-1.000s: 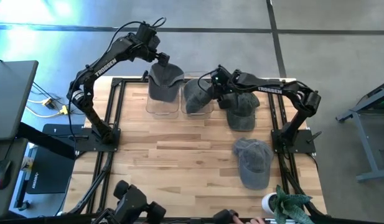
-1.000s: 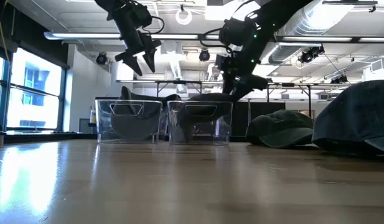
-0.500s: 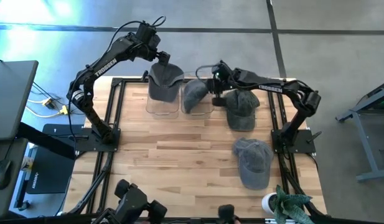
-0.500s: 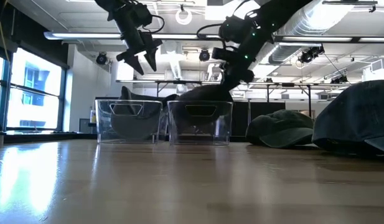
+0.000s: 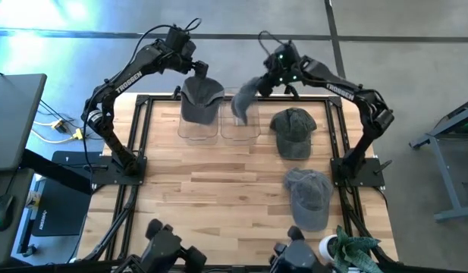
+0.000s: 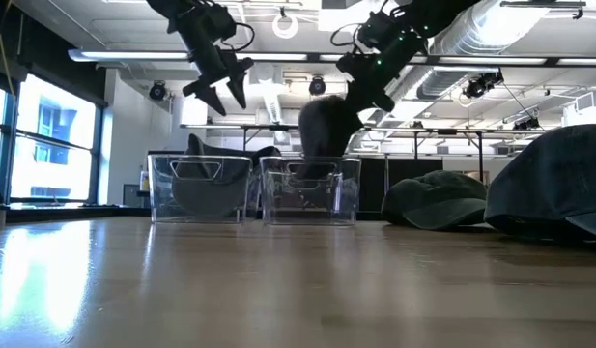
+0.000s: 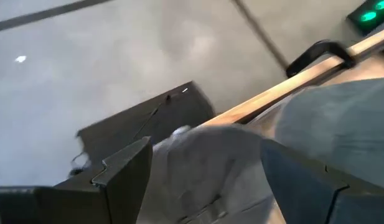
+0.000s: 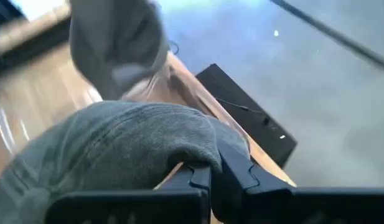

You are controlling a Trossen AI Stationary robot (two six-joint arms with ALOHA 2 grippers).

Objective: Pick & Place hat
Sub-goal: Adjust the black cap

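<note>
Table's back edge — hat above bin

Grey hat dangling crumpled above second clear bin; three others

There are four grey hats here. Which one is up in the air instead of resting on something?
The hat hanging from the right end effector, over the right-hand clear bin. One hat sits in the left bin, and two lie on the table.

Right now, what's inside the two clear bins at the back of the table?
The left bin holds a gray hat. Over the right bin, the right gripper dangles another hat, lower end dipping in. That bin's floor is hidden.
</note>
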